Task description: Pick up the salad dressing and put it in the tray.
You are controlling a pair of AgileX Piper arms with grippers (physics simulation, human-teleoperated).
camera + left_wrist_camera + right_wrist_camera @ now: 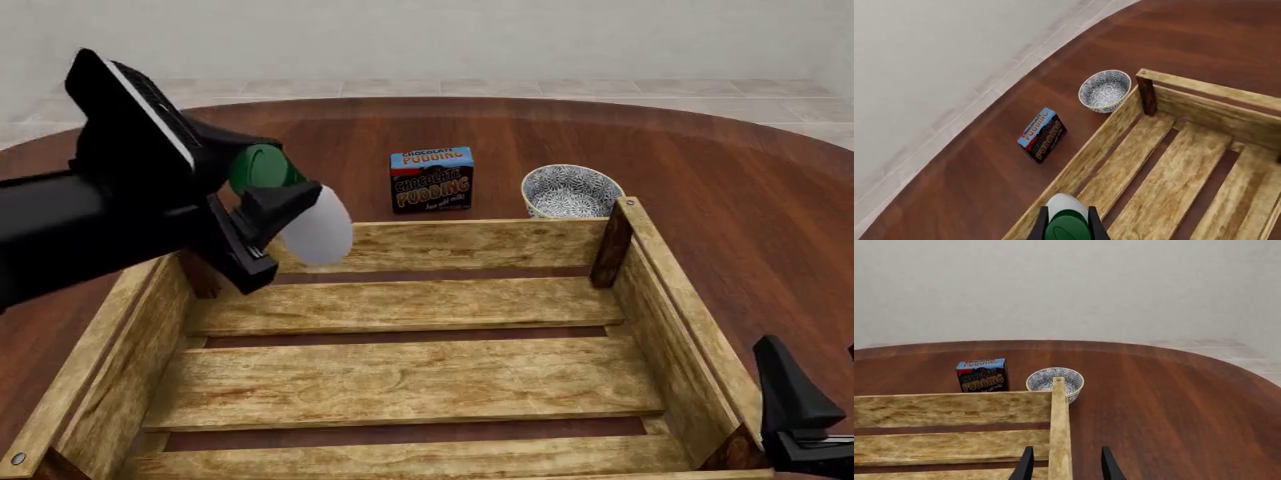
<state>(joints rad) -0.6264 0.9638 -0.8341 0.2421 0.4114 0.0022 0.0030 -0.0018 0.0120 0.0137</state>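
Note:
My left gripper (274,215) is shut on the salad dressing (320,228), a white bottle with a dark green cap. It holds the bottle tilted in the air over the far-left corner of the tray (441,243). In the left wrist view the salad dressing (1066,206) sits between the fingers of the left gripper (1067,227), above the far wall of the tray (1087,159). My right gripper (817,405) stands open low at the tray's near-right corner. Seen from the right wrist, the right gripper (1066,467) is open with the wall of the tray (1059,425) showing between its fingers.
A blue chocolate pudding box (431,180) (1042,135) (982,375) stands beyond the tray's far wall. A white speckled bowl (571,192) (1104,90) (1054,380) sits beside it, near the tray's far-right corner post. The round wooden table extends to the right.

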